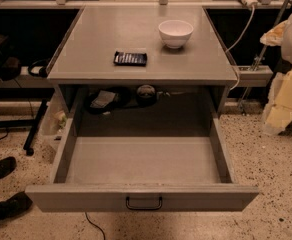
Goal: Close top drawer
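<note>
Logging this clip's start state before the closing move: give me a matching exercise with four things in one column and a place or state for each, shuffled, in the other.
Things:
1. top drawer
2. white bowl
3. dark flat object
4. loop handle

Places or states:
A. on the cabinet top, near its front edge
B. at the centre of the front panel
C. pulled far out
D. on the cabinet top, toward its right rear

Pairs: 1-C, 2-D, 3-A, 4-B.

The pincer is in view.
</note>
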`<state>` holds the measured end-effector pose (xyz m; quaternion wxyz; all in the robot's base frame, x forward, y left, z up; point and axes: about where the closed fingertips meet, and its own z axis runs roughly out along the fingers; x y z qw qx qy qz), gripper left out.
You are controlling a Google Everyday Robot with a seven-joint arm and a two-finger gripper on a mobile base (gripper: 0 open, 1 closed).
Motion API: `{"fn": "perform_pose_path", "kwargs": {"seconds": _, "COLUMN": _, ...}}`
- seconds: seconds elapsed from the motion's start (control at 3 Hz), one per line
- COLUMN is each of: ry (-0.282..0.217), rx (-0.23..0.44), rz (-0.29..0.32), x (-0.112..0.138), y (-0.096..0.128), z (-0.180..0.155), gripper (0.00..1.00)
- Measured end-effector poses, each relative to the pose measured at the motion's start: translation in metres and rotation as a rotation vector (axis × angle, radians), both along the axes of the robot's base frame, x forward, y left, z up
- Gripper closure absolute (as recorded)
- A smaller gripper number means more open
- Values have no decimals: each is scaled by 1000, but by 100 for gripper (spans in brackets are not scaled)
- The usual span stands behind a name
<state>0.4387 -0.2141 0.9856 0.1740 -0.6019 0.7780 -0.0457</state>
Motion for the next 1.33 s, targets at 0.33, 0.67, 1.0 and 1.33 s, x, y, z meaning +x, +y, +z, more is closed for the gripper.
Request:
{"fn": "perform_pose_path", "kwargs": {"seconds": 0.33, "ry": 0, "rx": 0, "rz": 0, "x": 0, "y": 0, "z": 0, "gripper": 0}}
{"fn": "perform_pose_path", "kwargs": {"seconds": 0.67, "ry": -7, "rx": 19, "rz": -23, "x": -11, "y": -1, "z": -9, "gripper": 0}}
{"fn": "perform_pose_path", "kwargs": {"seconds": 1.0, "ry": 8, "rx": 67, "rz": -59, "x": -33, "y": 3, "z": -35, "gripper": 0}}
{"fn": "perform_pose_path", "kwargs": {"seconds": 1.33, "ry": 57, "rx": 128, "rz": -62, "x": -56, "y": 18, "z": -81, "gripper": 19}}
